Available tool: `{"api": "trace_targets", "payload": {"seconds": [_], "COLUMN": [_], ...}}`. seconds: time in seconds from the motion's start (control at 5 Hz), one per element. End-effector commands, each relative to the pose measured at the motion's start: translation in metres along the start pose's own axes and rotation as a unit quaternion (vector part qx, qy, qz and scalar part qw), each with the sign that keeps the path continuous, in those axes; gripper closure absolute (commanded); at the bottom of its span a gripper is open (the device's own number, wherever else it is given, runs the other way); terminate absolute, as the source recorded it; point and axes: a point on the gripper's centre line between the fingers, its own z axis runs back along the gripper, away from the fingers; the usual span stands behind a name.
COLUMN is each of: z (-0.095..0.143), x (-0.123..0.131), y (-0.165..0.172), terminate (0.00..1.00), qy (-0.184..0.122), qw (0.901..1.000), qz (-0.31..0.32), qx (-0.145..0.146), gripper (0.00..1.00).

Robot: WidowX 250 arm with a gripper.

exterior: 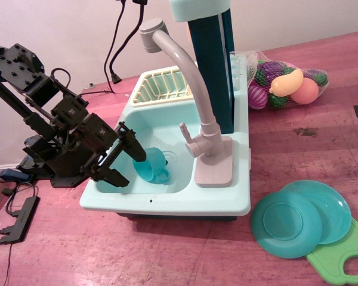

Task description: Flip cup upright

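Note:
The small teal-blue cup (151, 165) lies tilted in the basin of the toy sink (185, 205), its loop handle pointing to the lower right. My gripper (131, 168) reaches into the basin from the left, black and with its jaws spread apart. Its upper finger (133, 146) ends right at the cup's left side, and its lower finger (112, 175) sits over the sink's front-left rim. Nothing is held between them. I cannot tell whether the upper fingertip touches the cup.
A grey faucet (194, 89) arches over the basin, and a cream dish rack (161, 86) sits at the back. Two teal plates (298, 220) and a green cutting board (346, 256) lie at front right. A net bag of toy food (286, 83) lies at back right.

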Motion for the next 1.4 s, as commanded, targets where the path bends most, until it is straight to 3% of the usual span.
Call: {"api": "trace_targets", "payload": {"seconds": [0.0,0.2,0.6,0.8,1.0,1.2], "z": [0.0,0.037,0.062,0.057,0.036,0.016], "x": [0.0,0.018,0.003,-0.001,0.002,0.009], "y": [0.0,-0.001,-0.016,-0.009,0.011,0.029], "terminate": [0.0,0.0,0.0,0.0,0.0,0.0], "qy": [0.0,-0.047,-0.06,-0.037,-0.007,-0.011], "qw": [1.0,0.9983,0.9977,0.9987,0.9972,0.9952], "qz": [0.0,-0.033,-0.029,-0.024,-0.028,-0.022], "qx": [0.0,0.015,0.01,0.026,0.069,0.095], "gripper": [0.0,0.0,0.0,0.0,0.0,0.0]}}
